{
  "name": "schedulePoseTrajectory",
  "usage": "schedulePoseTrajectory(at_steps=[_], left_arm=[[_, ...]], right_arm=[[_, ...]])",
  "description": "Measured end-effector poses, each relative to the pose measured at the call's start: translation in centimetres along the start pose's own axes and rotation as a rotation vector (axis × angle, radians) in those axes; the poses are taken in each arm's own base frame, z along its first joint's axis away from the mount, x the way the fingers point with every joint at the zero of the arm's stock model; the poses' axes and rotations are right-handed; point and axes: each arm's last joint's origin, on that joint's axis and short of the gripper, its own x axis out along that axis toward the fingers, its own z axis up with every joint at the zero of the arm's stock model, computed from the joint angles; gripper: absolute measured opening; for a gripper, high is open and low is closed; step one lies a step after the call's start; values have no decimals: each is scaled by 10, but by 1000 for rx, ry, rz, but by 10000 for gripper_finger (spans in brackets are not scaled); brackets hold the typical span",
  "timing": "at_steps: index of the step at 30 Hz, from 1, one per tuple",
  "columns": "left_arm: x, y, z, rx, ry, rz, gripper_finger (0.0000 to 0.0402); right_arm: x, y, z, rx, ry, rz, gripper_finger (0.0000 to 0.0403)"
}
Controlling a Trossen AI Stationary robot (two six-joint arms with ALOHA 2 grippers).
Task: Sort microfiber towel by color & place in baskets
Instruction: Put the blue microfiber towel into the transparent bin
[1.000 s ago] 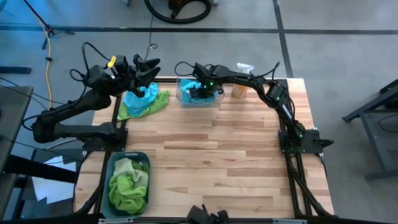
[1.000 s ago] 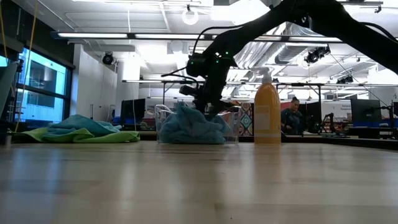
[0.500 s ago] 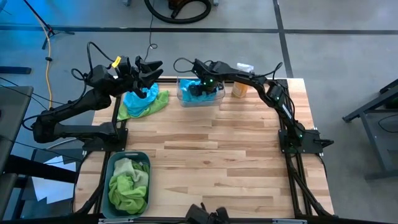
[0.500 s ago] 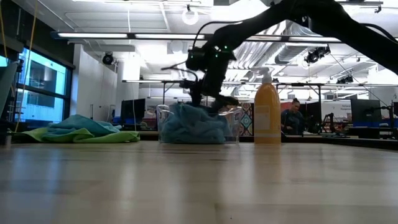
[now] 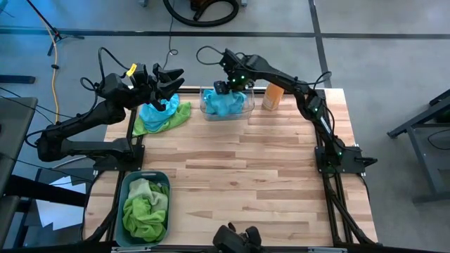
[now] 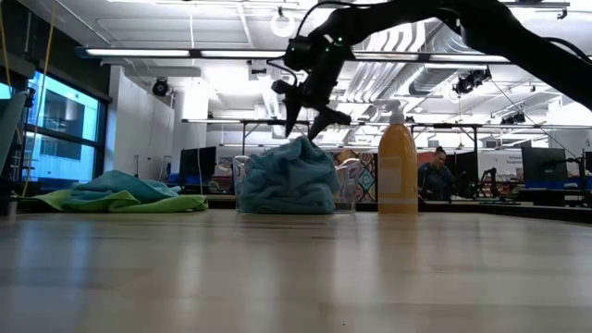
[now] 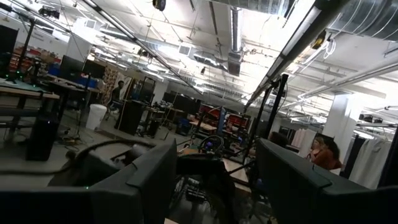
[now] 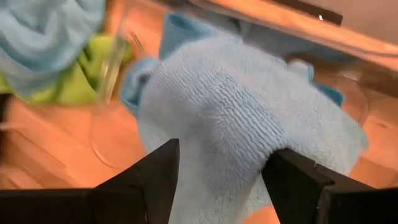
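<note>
Turquoise towels (image 5: pixel 226 104) are lying bunched and heaped above the rim of the clear basket (image 5: pixel 245 110) at the tabletop's far edge; the right gripper (image 5: pixel 226 85) is hovering just above them, fingers spread, empty; the left gripper (image 5: pixel 169 76) is hanging spread over a turquoise-and-green pile (image 5: pixel 163 115) at far left; green towels (image 5: pixel 145 205) are filling the teal-grey basket (image 5: pixel 125 184) near left.

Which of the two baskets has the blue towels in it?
The clear basket at the table's far edge, under the right gripper, holds blue towels. The teal-grey basket at the near left corner holds green ones.

The wooden table (image 5: pixel 239 176) holds 2 baskets, a clear one (image 5: pixel 226 105) and a teal-grey one (image 5: pixel 145 209), a towel pile (image 5: pixel 162 116) and an orange bottle (image 5: pixel 273 96).
</note>
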Motion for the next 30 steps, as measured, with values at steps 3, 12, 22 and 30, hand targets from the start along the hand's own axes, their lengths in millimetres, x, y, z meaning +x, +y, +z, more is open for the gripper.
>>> schedulePoseTrajectory(at_steps=[3,12,22,30], left_arm=[[0,0,0,0,0,0,209],[0,1,-1,16,15,6,209],[0,1,-2,15,21,8,209],[0,1,-2,15,21,8,209]], right_arm=[[-9,-1,4,7,-40,14,216],[-13,1,17,35,-232,-27,216],[-11,-5,3,-49,-160,-216,216],[-11,3,2,-81,-183,-177,216]])
